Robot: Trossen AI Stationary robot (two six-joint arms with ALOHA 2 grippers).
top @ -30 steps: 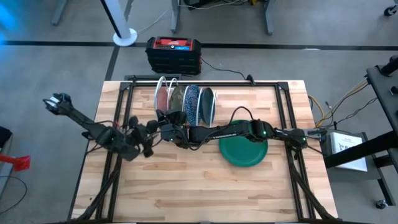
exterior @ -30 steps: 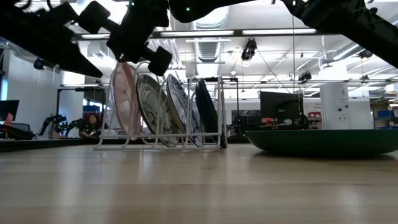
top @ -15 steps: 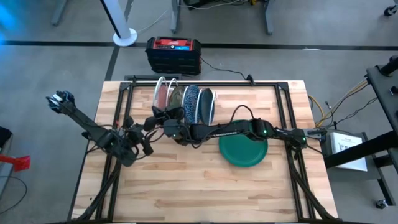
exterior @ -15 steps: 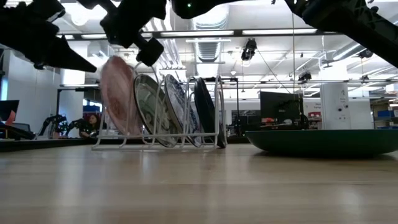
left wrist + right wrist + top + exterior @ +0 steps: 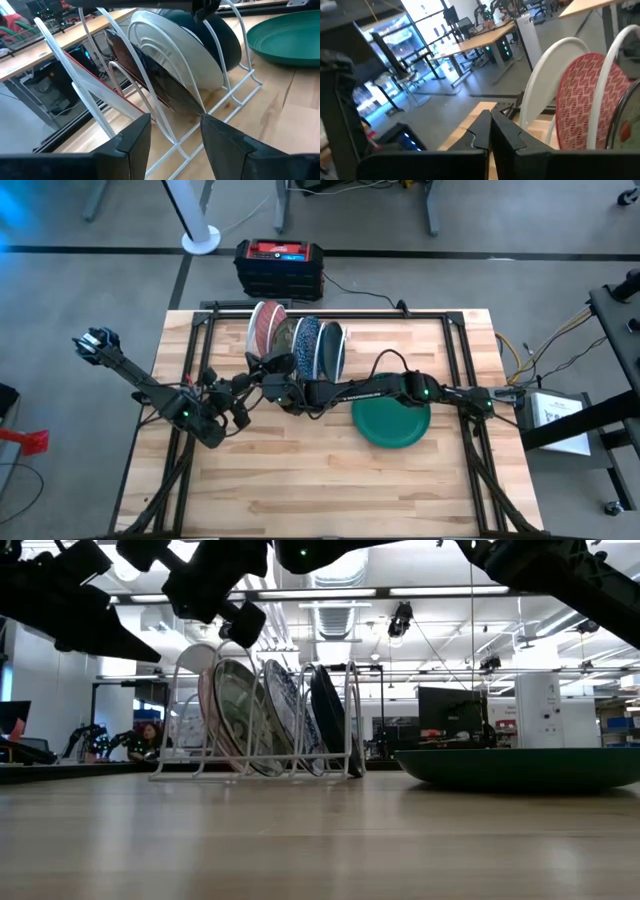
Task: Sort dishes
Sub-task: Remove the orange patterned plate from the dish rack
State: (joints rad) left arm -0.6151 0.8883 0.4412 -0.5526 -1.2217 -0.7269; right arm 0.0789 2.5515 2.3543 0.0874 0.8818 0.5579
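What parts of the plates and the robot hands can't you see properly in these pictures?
- Green plate: low view shows only its side, and the right edge cuts it off.
- Plates in the white wire rack: from above they lean, overlapping, so their faces are partly hidden.
- Red patterned plate: right wrist view, rack wires cross it.
- Left gripper: left wrist view, the bottom edge cuts off its base.
- Right gripper: shut, holding nothing visible.

Left gripper (image 5: 240, 412) sits at table's left-centre, arm reaching in from the left, fingers (image 5: 131, 145) parted, nothing between them. Right arm stretches leftward across the table; right gripper (image 5: 262, 370) closed, empty.
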